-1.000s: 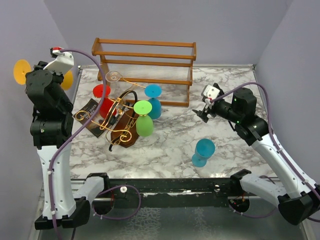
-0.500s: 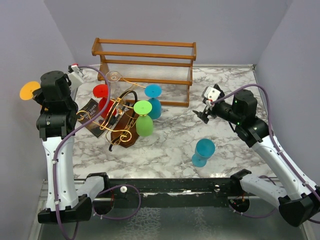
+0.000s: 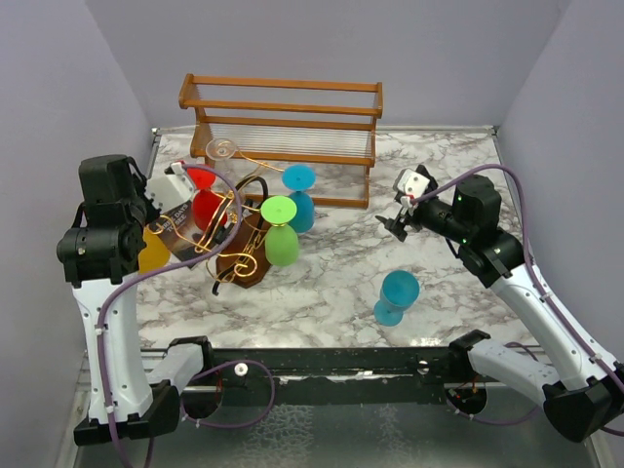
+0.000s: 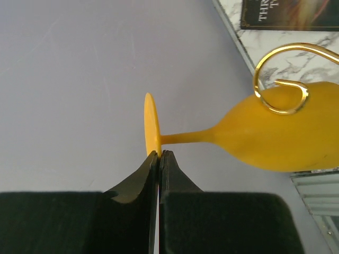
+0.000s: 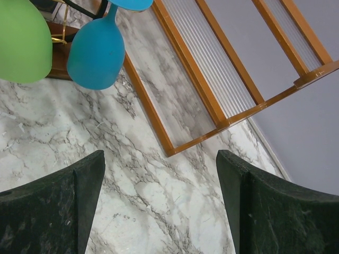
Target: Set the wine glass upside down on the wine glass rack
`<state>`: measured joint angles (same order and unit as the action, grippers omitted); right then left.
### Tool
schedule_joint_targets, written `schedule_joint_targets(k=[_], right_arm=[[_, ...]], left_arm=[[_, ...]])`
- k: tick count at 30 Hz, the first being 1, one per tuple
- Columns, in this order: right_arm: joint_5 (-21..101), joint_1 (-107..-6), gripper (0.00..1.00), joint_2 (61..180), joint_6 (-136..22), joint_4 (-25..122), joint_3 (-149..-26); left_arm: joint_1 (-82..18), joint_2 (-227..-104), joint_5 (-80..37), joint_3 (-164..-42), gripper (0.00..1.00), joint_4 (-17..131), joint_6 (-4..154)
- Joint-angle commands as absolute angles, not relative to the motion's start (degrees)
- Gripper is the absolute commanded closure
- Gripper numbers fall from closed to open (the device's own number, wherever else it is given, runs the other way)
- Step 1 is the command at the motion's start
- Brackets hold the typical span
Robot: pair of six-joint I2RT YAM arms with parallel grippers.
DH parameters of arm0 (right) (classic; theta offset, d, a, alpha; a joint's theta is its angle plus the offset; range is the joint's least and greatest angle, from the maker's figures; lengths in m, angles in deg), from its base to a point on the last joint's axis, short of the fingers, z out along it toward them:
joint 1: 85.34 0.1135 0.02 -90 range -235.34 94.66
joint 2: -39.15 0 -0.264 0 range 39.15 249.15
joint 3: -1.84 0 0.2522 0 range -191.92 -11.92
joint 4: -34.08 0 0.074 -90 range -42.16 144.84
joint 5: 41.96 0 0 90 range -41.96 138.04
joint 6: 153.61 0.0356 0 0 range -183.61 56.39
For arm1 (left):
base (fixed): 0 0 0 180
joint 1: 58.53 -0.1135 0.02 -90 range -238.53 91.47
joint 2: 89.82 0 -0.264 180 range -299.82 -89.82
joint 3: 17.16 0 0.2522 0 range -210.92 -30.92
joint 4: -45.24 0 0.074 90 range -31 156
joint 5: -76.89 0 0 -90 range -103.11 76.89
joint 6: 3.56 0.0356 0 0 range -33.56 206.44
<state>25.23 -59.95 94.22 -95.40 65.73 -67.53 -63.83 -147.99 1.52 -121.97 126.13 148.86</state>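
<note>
Wine glass has been swung down from high left of the wine glass rack to just beside its gold loop; left jaws are pinched shut on its foot, right jaws spread wide and empty, so hanging is judged near

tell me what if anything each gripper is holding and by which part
The left gripper is shut on the yellow wine glass, pinching the edge of its round foot. The right gripper is open and holds nothing.
</note>
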Motion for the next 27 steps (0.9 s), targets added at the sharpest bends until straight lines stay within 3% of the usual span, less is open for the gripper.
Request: schedule_joint_targets(k=[1,27], right_arm=[[24.3,-60.2,0.15,93.9,-96.0,64.0,-66.9],[25.1,-60.2,0.15,94.8,-97.0,64.2,-66.6]], left_arm=[[-64.1,-147.3,-8.7,-124.5,1.0,132.6,151.0],[-63.8,-149.6,-25.7,-121.9,1.0,132.5,159.9]])
